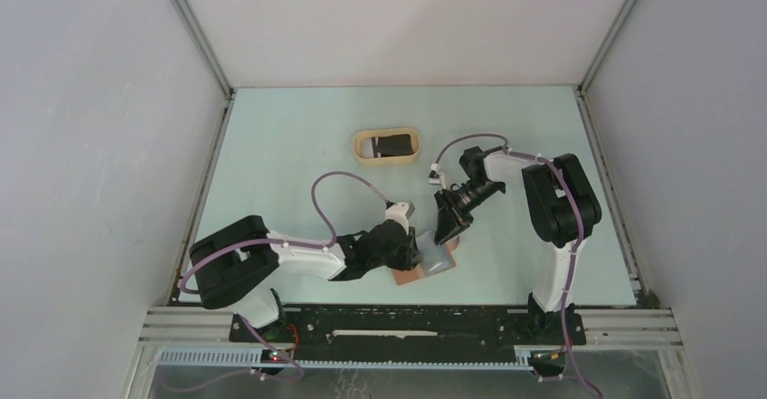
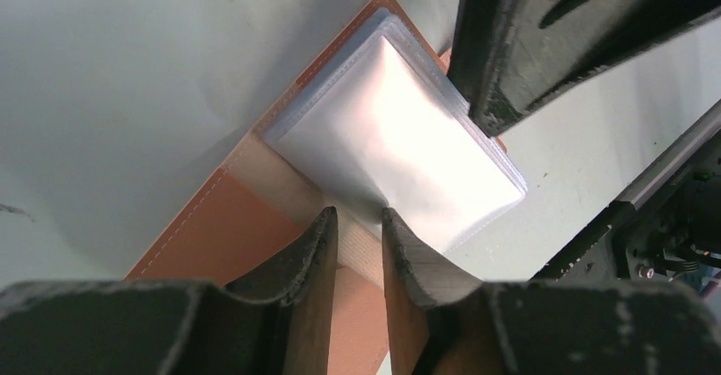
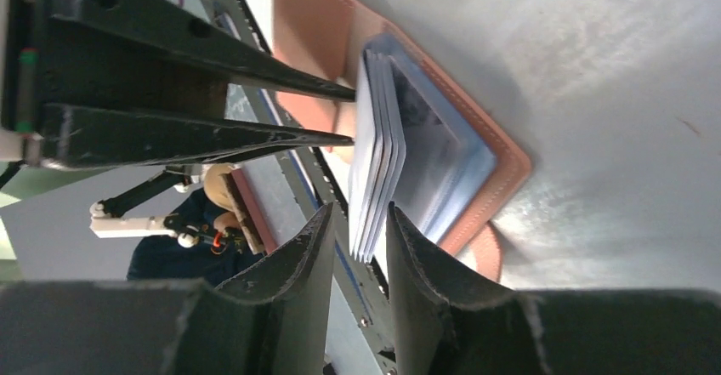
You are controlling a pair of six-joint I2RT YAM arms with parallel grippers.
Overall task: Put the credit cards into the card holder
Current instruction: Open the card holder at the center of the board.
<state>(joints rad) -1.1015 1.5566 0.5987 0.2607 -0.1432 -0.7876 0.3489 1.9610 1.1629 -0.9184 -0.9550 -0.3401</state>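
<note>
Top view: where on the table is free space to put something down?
Free: the strip between the left wall and the tray, the far edge behind the tray, the far right corner beyond the right arm. Crowded: the near centre, where it meets the left arm over the card holder.

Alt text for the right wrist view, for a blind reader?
The brown card holder lies open on the table, its clear sleeves standing up in a stack. The right claw straddles the stack's near edge; the left claw reaches in from the left, slightly open beside the sleeves.
</note>
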